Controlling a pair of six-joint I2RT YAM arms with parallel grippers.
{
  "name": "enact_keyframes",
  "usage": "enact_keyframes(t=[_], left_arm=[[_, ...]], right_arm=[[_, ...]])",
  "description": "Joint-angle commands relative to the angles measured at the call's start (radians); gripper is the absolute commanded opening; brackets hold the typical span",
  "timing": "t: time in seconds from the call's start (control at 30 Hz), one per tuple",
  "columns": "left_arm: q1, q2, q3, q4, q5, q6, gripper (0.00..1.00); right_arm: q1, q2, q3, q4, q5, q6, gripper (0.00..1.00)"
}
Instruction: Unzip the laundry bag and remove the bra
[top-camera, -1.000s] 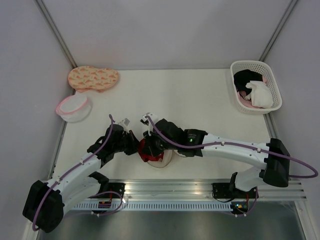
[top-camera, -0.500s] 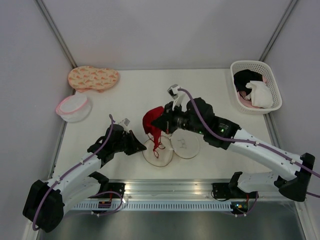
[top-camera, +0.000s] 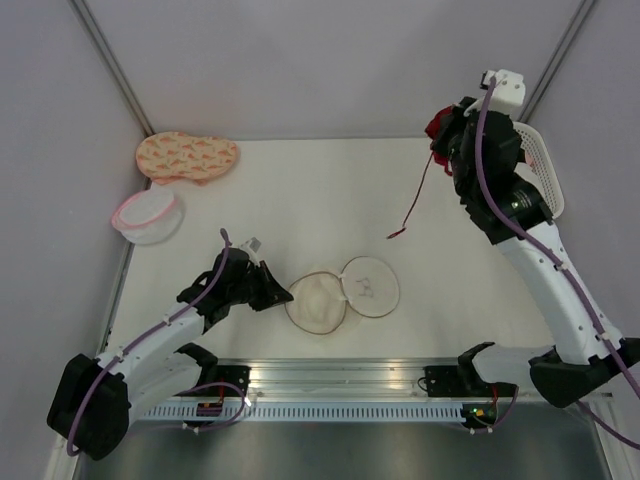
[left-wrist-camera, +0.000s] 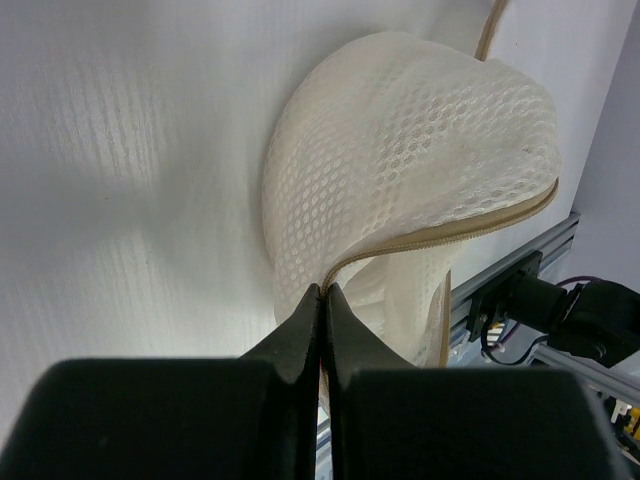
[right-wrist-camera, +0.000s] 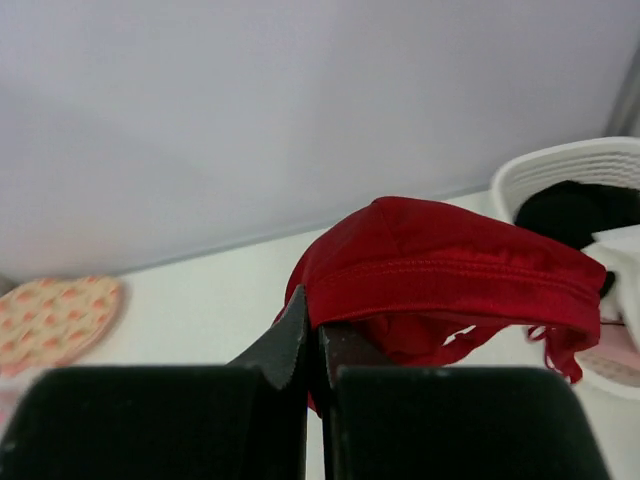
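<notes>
Both jaws clamped, bra (right-wrist-camera: 440, 265) (right), laundry bag (left-wrist-camera: 400, 160)

Bright, even overhead light throws faint soft shadows on the white counter (top-camera: 300, 190); wrist-view foregrounds are blurred.

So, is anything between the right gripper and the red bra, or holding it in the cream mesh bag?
Nothing visible. The right gripper is shut on the red bra, held high, well clear of the open cream mesh laundry bag.
</notes>
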Motion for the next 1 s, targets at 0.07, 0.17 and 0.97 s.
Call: enact_keyframes(t=[0.07, 0.17, 0.97], left_arm=[[0.003, 0.020, 0.045, 0.020, 0.010, 0.002, 0.02], [0.001, 0.031, 0.053, 0.018, 0.016, 0.009, 0.02], [0.003, 0.049, 0.086, -0.063, 0.013, 0.035, 0.02]], right_arm=[[-0.238, 0.119, 0.178, -0.031, 0.045, -0.033, 0.01], [-0.369, 0.205, 0.252, -0.022, -0.004, -0.020, 0.00], [-0.729, 0.733, 0.666, 0.067, -0.272, 0.121, 0.00]])
